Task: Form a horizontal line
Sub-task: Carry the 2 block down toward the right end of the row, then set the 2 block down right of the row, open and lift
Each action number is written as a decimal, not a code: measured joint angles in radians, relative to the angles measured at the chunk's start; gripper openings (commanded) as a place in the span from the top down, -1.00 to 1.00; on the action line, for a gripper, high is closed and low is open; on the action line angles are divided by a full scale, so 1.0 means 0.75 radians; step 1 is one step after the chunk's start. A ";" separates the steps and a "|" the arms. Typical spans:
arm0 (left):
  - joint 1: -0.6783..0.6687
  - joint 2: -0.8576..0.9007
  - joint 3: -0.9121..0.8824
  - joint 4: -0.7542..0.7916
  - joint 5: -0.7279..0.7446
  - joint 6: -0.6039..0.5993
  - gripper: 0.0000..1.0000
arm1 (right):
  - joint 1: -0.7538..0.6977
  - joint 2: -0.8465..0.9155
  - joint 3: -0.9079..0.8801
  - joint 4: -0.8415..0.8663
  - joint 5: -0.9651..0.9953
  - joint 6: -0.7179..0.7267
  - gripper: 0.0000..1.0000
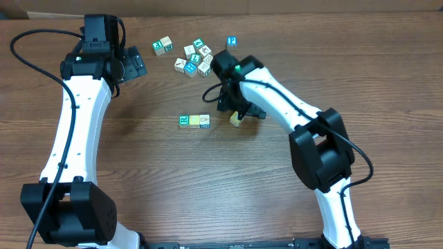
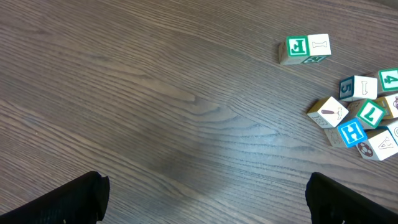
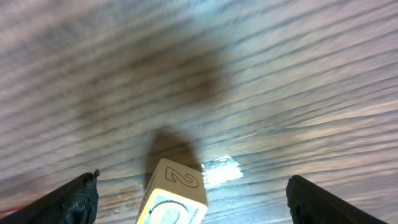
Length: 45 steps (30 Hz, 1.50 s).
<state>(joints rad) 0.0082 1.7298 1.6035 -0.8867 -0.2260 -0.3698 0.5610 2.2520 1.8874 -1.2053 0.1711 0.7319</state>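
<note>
A short row of three cubes lies at the table's middle: a white cube with a teal letter (image 1: 184,121), a pale yellow cube (image 1: 194,121) and a white cube with a blue mark (image 1: 204,121). A gap to their right sits another pale yellow cube (image 1: 237,119), engraved with a 2 (image 3: 177,190). My right gripper (image 1: 239,114) (image 3: 193,199) is open around this cube, both fingers well clear of its sides. My left gripper (image 1: 135,66) (image 2: 208,199) hangs open over bare wood at the back left, holding nothing.
A heap of several letter and number cubes (image 1: 197,59) (image 2: 360,115) lies at the back centre. A pair of cubes (image 1: 163,46) (image 2: 305,48) sits to its left, and a lone blue cube (image 1: 232,41) to its right.
</note>
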 measured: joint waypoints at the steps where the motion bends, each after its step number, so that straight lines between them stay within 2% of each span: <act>1: 0.000 0.000 0.000 -0.001 0.000 0.000 -0.99 | -0.009 -0.008 0.018 -0.018 0.001 -0.005 -0.89; 6: 0.000 0.000 0.000 -0.001 0.000 0.001 -0.99 | -0.048 -0.052 0.082 -0.077 0.002 -0.031 -1.00; 18: 0.000 0.000 0.000 0.000 0.000 0.000 -0.99 | -0.118 -0.060 0.086 -0.125 0.001 -0.039 -1.00; 45: 0.000 0.000 0.000 0.000 0.000 0.000 -0.99 | -0.120 -0.060 0.086 -0.089 0.001 -0.039 -1.00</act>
<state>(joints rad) 0.0082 1.7298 1.6035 -0.8867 -0.2260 -0.3698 0.4709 2.2074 1.9522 -1.2716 0.1719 0.7025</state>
